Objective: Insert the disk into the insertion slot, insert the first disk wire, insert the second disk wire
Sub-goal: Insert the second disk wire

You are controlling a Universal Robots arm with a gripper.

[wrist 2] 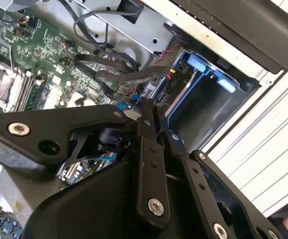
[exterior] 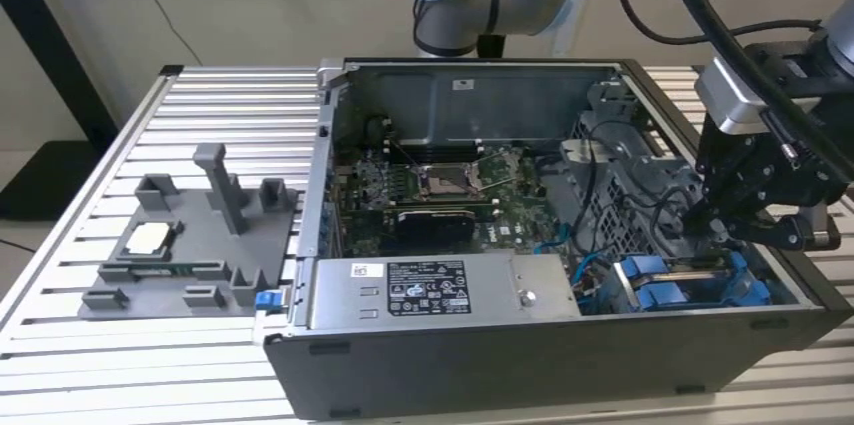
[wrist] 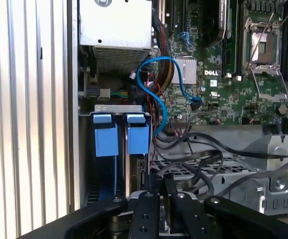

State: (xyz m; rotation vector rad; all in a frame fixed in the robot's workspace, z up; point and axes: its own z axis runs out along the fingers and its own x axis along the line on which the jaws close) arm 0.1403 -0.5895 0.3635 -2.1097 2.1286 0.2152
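Blue carrier frames (exterior: 667, 282) stand side by side in the insertion slot (exterior: 751, 292), at the case corner on the exterior view's right. Their blue tabs (wrist: 138, 138) show in the first wrist view, under the bay's grey rim (wrist: 115, 107). I can make out the disk's silver body between them. My gripper (exterior: 717, 229) hangs just above the bay's inner end, among dark wires (wrist: 194, 159). Its black fingers (wrist 2: 151, 149) are drawn together to a narrow gap in both wrist views. A flat grey wire (wrist 2: 129, 77) runs up to the fingertips; whether one is pinched is hidden.
A label-stickered power-supply box (exterior: 441, 290) sits along the case's front wall. The motherboard with its square processor socket (exterior: 441, 180) lies in the middle. A grey fixture plate (exterior: 187, 245) rests on the ribbed table (exterior: 80, 345) at the exterior view's left.
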